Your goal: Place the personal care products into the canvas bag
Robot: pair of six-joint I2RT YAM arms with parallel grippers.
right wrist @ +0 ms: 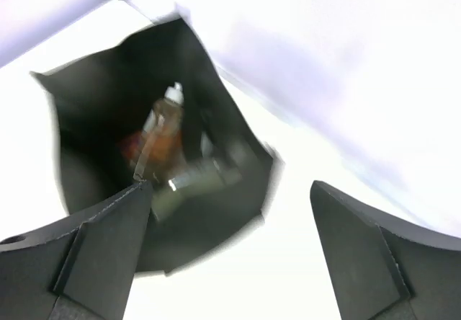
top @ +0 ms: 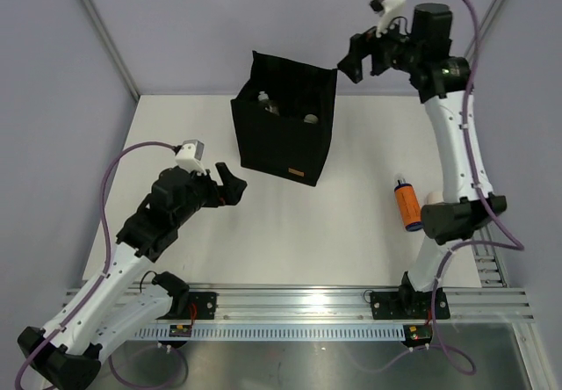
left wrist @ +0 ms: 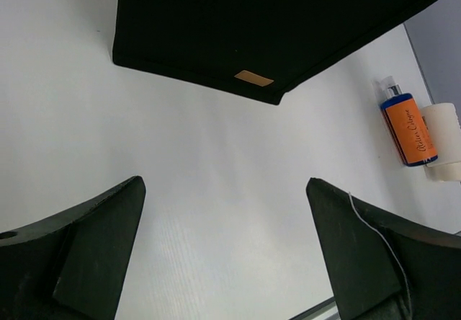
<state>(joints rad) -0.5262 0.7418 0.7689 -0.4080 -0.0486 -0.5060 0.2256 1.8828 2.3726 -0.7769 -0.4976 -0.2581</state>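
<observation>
Nearest my left wrist camera, the left gripper [left wrist: 225, 190] has its jaws spread wide with nothing between them, hovering over the white bench [left wrist: 216, 140] just left of the canvas bag [top: 285, 140]. The right gripper [top: 356, 61] hangs above the bag's far right corner, likewise agape and empty. In its blurred view I make out an amber bottle [right wrist: 164, 122] among others inside. An orange bottle [top: 406, 204] lies on the bench by the right arm, a white container [left wrist: 441, 136] just beside it.
</observation>
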